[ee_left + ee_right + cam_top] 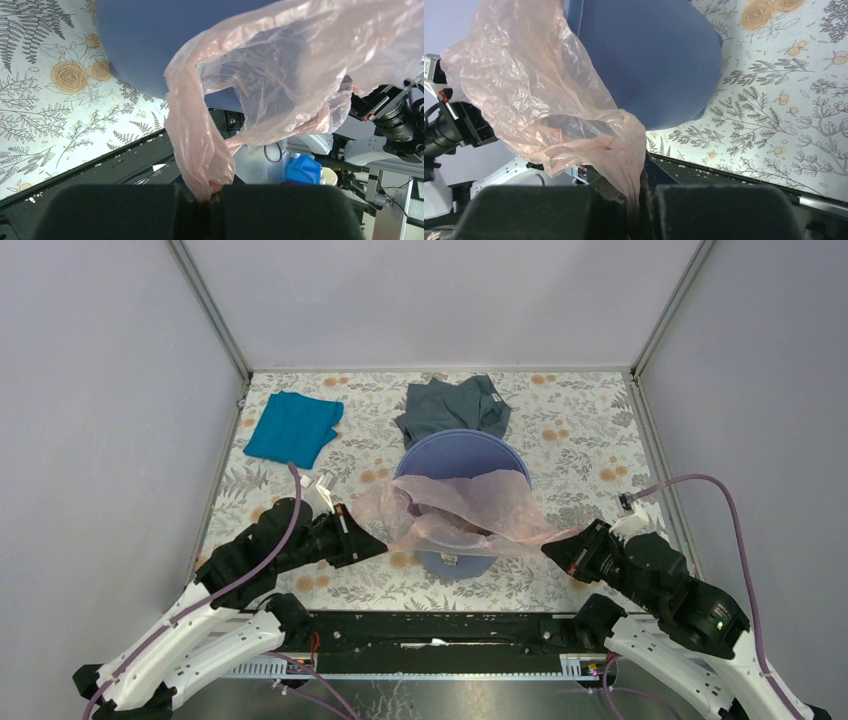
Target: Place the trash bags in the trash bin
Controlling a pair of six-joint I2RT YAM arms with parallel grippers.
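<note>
A thin, translucent pale pink trash bag [455, 510] is stretched across the near half of the round blue-violet trash bin [462, 455], partly sagging into its mouth. My left gripper [372, 542] is shut on the bag's left end, and the film bunches between its pads [209, 192]. My right gripper [553, 548] is shut on the right end, where the film narrows into the jaws [638, 197]. Both wrist views show the bin's smooth wall [150, 40] [649, 60] just behind the hanging bag [280, 75] [529, 85]. The bin's bottom is hidden by the bag.
A teal cloth [293, 427] lies at the back left of the flowered table [590, 445]. A grey-blue garment [452, 406] lies crumpled behind the bin, touching its far rim. A black rail [430, 630] runs along the near edge between the arm bases. Enclosure walls stand on three sides.
</note>
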